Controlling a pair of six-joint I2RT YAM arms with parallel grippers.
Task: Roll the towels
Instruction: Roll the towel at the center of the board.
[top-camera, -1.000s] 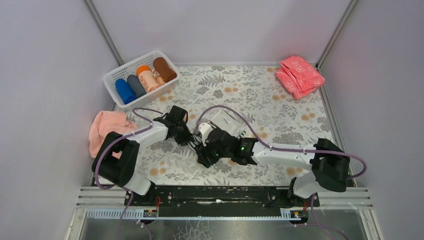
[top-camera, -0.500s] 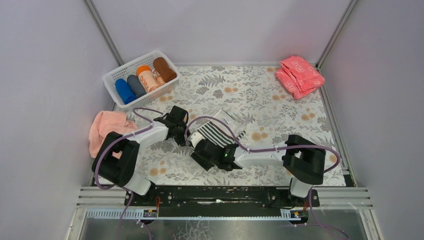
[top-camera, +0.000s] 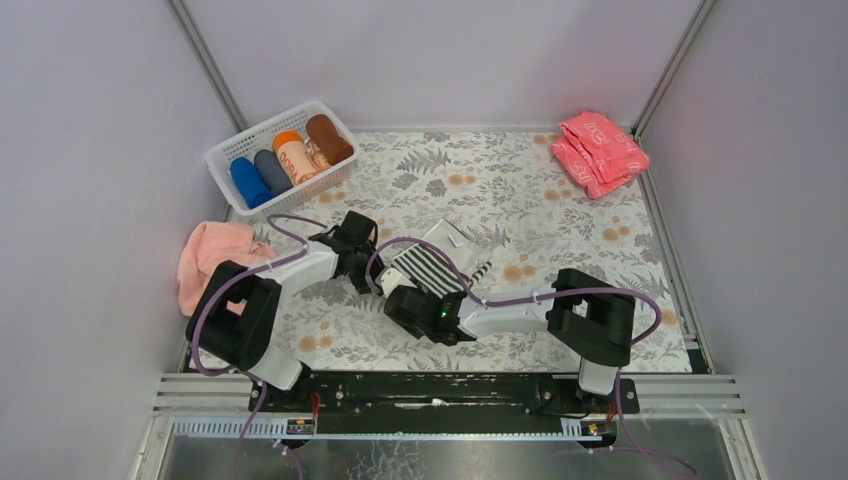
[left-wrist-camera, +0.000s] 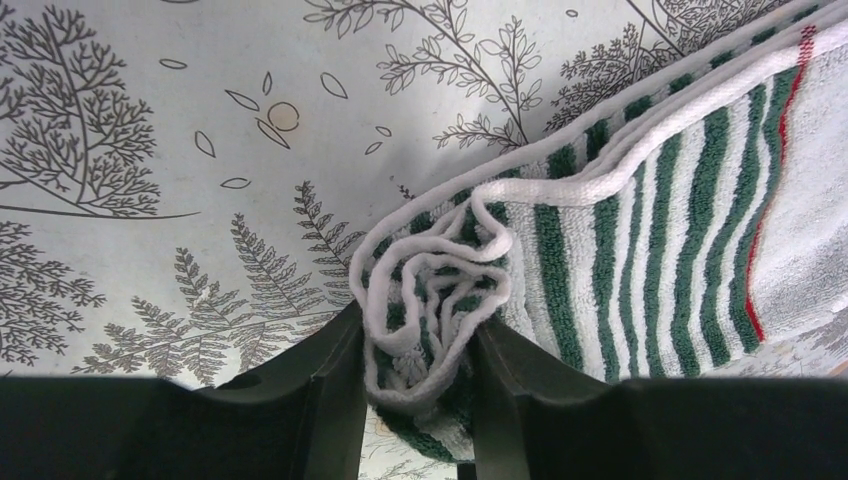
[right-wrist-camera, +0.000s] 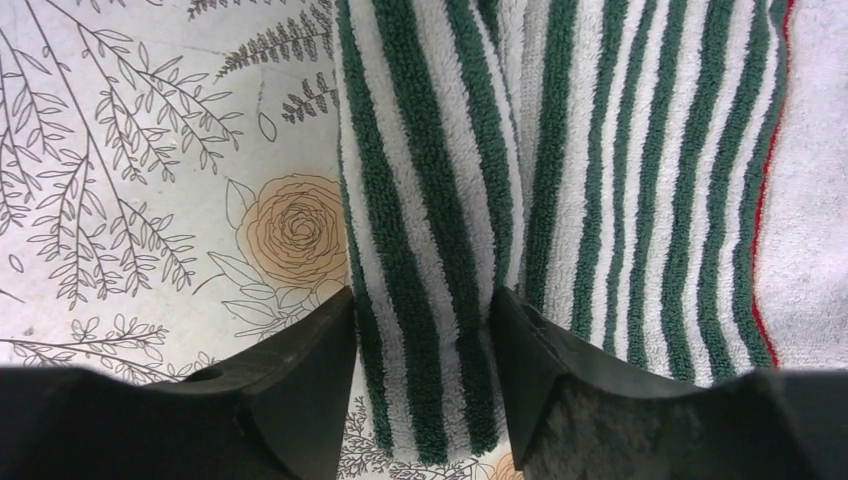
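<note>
Only the wrist views show it: left gripper (left-wrist-camera: 415, 325) and right gripper (right-wrist-camera: 420, 300) each seemingly clamp the rolled striped towel (left-wrist-camera: 640, 230).

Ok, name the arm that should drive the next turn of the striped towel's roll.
Left, probably. The left tool pinches the striped towel at its coiled end, so a wrist twist would wind it on. The right tool clasps the roll further along, better for steadying.

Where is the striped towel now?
In the top view, the striped towel lies near the middle of the table, its rolled near end gripped by the left gripper and the right gripper.
</note>
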